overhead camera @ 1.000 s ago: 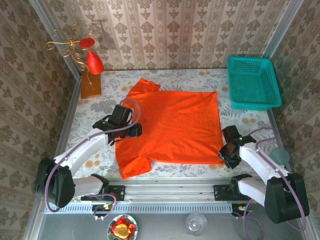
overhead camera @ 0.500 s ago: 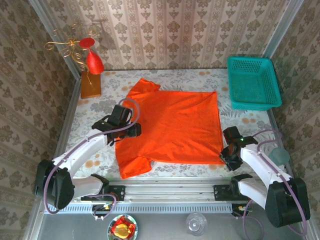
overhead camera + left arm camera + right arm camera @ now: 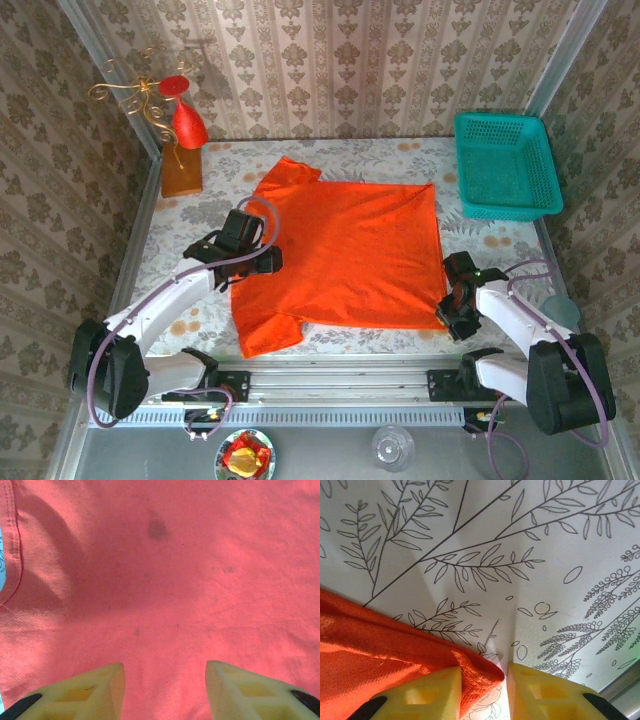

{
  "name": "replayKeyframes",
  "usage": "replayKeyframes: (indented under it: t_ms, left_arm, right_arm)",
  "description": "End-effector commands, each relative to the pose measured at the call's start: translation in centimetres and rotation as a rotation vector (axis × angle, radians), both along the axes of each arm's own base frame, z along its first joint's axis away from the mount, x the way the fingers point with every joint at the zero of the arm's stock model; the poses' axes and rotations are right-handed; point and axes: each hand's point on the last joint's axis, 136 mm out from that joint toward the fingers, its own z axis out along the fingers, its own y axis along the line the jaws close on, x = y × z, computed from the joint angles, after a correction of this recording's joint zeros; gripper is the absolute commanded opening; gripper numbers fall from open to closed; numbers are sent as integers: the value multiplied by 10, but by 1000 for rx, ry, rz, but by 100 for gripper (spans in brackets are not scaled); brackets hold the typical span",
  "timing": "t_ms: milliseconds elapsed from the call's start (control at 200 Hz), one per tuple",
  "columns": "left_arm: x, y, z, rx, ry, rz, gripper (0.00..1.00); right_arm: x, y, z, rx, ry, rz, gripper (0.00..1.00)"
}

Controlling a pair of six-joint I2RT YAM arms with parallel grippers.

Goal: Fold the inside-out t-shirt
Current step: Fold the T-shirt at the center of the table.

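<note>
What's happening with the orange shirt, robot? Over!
Left jaws open over the shirt, left side. Right jaws narrow, near right corner between them, grip unclear. Shirt spread flat, not folded. Basket off to the side.

The left arm (image 3: 165, 300) is stretched toward centre-left, the left gripper (image 3: 165, 666) held with jaws apart. At lower right, the right gripper (image 3: 485, 669) is narrowed about a t-shirt (image 3: 380, 640) corner; grip cannot be judged.
</note>
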Motion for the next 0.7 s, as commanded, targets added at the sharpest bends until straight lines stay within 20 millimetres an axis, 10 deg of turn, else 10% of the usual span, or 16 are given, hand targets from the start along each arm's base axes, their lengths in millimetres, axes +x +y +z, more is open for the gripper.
replayKeyframes:
  t_ms: [0, 275, 695]
  left_arm:
    - [-4, 3, 4, 0, -11, 11, 47]
    - [-29, 18, -3, 47, 55, 52, 46]
    - [-124, 76, -54, 230, 343, 339, 45]
  right_arm:
    - [-1, -1, -6, -2, -6, -26, 25]
    - [0, -1, -5, 5, -29, -21, 5]
    - [1, -1, 0, 14, -75, -24, 2]
